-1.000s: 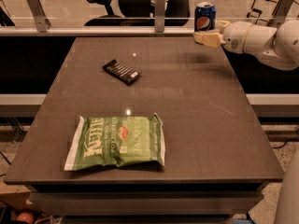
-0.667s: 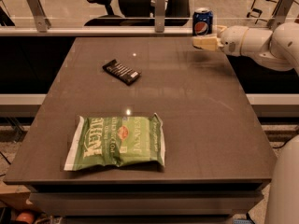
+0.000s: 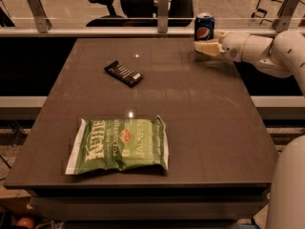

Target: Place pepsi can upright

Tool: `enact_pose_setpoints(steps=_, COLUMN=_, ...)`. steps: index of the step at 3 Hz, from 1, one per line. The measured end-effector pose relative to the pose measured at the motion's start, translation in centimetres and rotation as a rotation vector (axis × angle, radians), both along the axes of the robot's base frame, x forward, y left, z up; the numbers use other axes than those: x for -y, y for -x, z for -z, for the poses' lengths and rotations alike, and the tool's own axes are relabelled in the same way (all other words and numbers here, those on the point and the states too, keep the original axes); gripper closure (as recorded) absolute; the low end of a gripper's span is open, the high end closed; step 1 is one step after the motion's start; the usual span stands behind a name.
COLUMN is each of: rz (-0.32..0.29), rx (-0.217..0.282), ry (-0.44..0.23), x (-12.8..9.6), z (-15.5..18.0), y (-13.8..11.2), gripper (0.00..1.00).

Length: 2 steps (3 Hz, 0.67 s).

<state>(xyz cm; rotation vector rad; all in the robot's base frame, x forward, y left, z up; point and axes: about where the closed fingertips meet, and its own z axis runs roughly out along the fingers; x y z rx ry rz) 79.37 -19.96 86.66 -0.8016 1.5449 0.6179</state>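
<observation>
Starting at the bottom of the frame: a green chip bag (image 3: pixel 119 146) lies flat on the dark brown table (image 3: pixel 214 128), lower left, near the front edge. A bit of white robot body (image 3: pixel 288 185) fills the lower right corner.

Further up, left of centre, there's a flat black packet (image 3: pixel 124 73) with white stripes, lying at an angle and well apart from the bag.

At the top right of the tabletop, the pepsi can (image 3: pixel 204 26) is held upright right by the far edge, logo facing the camera. The gripper (image 3: pixel 201 47) sits just in front of the can's base, low over the table. It's at the end of the white arm (image 3: pixel 267 51), which stretches across from the right edge of the frame. It's closed on the can.

Behind the table runs a pale rail (image 3: pixel 95 32), and past that there's an office chair (image 3: pixel 106 4) in the upper left.
</observation>
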Motion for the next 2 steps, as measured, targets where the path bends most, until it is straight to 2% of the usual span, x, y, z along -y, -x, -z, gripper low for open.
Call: enact_pose_setpoints(steps=2, rz=-0.026, rx=0.019, ry=-0.03, x=-0.62, z=1.43, y=-0.38, gripper=1.0)
